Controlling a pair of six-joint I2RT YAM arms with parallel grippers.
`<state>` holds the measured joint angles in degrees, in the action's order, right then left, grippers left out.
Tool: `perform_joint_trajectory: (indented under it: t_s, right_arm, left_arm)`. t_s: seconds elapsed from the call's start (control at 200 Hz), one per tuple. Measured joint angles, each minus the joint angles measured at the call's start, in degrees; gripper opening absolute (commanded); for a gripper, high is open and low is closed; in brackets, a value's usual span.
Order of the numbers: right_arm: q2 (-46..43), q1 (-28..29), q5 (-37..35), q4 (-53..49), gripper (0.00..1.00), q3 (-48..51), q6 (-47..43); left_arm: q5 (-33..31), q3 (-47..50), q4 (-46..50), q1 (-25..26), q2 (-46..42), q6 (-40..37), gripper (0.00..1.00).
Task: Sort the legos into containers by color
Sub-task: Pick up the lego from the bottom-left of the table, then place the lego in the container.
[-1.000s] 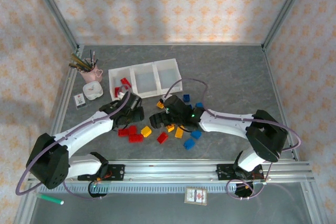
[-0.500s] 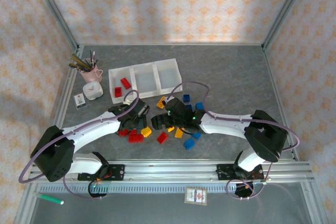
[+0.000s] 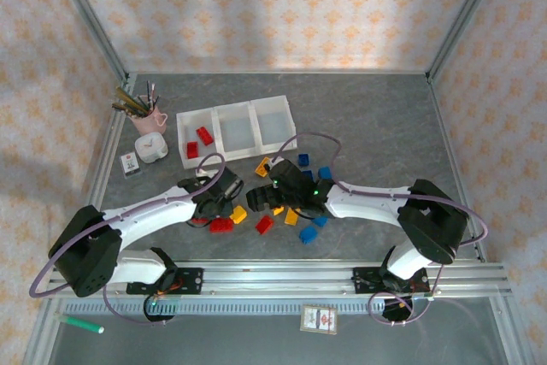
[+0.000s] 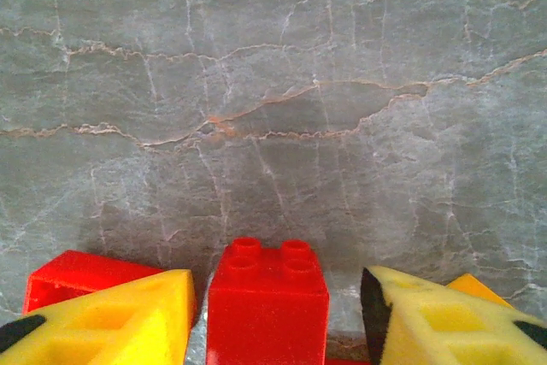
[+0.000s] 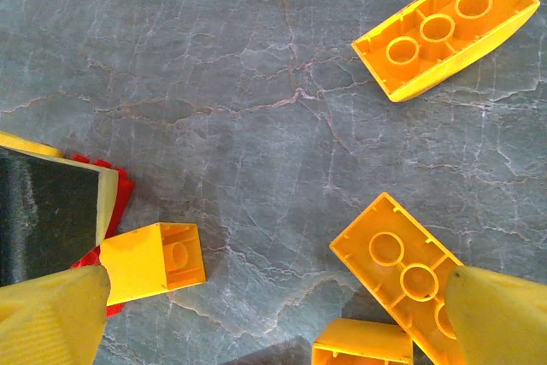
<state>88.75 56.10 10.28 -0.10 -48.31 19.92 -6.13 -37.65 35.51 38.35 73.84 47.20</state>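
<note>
A red brick (image 4: 267, 305) on the table (image 4: 273, 83), low centre of frame, is being straddled with slight gaps by the narrowed jaws of the left gripper (image 4: 275, 295), the right gripper (image 5: 273, 288) being held wide over yellow bricks (image 5: 402, 275); a second red brick (image 4: 77, 273) beside one finger (image 4: 128, 318) could be snagged.

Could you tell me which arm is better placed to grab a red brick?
Left. The left gripper straddles a red brick with open jaws, near the bin holding reds. The right gripper hangs open over yellow bricks.

Overhead overview; downward wrist close-ups, perhaps overlapping
</note>
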Motion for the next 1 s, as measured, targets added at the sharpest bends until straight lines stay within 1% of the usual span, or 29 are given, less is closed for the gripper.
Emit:
perform_joint_trajectory:
  t_s: [0.245, 0.315, 0.4, 0.501, 0.566, 0.721, 0.836, 0.931, 1.001]
  right_arm:
    - [0.0, 0.0, 0.0, 0.2, 1.0, 0.0, 0.0]
    - [0.0, 0.0, 0.0, 0.2, 1.0, 0.0, 0.0]
    - [0.0, 0.0, 0.0, 0.2, 1.0, 0.1, 0.0]
    - [0.0, 0.0, -0.1, 0.2, 1.0, 0.2, 0.0]
    - [-0.1, 0.0, -0.2, 0.2, 1.0, 0.2, 0.0]
    - [-1.7, 0.0, -0.4, 0.2, 1.0, 0.2, 0.4]
    - [-3.5, -0.1, -1.3, -0.1, 1.0, -0.4, 0.4]
    - [-4.5, -1.0, -1.6, -0.6, 1.0, -1.7, 0.5]
    - [-4.8, -2.3, -1.6, -0.7, 1.0, -2.7, 0.7]
  left_arm:
    - [0.2, 0.0, -0.4, 1.0, 0.2, 0.4, 0.48]
    - [0.1, 0.0, -0.6, 1.0, 0.7, 0.6, 0.43]
    - [0.1, 0.0, -0.6, 1.0, 1.1, 0.9, 0.4]
    - [0.0, 0.2, -0.9, 1.0, 1.1, 1.0, 0.32]
    - [-0.2, 0.2, -0.9, 1.2, 1.0, 1.0, 0.29]
    - [-1.2, -0.2, -0.6, 1.4, 0.8, 1.0, 0.29]
    - [-3.7, -2.4, 1.1, 1.2, 0.0, 0.7, 0.29]
    - [-5.9, -6.0, 1.6, -0.7, -1.0, -0.3, 0.29]
    - [-7.7, -9.7, 1.4, -3.5, -1.4, -1.9, 0.29]
